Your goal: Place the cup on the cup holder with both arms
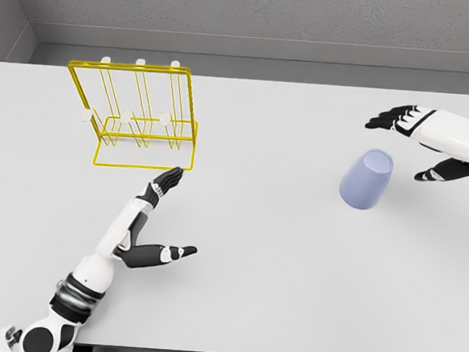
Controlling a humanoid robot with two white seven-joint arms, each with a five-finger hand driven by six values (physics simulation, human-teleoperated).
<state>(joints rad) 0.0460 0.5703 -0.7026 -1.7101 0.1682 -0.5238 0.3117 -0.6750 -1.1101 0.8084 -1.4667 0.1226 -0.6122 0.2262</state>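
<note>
On the white desk point(275, 292), the blue cup point(366, 179) sits upside down beside the open right hand point(430, 141). Far left, the open left hand point(147, 222) lies near the yellow cup holder point(134, 117).

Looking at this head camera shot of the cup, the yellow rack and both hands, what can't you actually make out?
- Cup: its opening, hidden by its own body, head view.
- Right hand: forearm cut off by the right edge.
- Left hand: upper arm cut off by the bottom edge.
</note>
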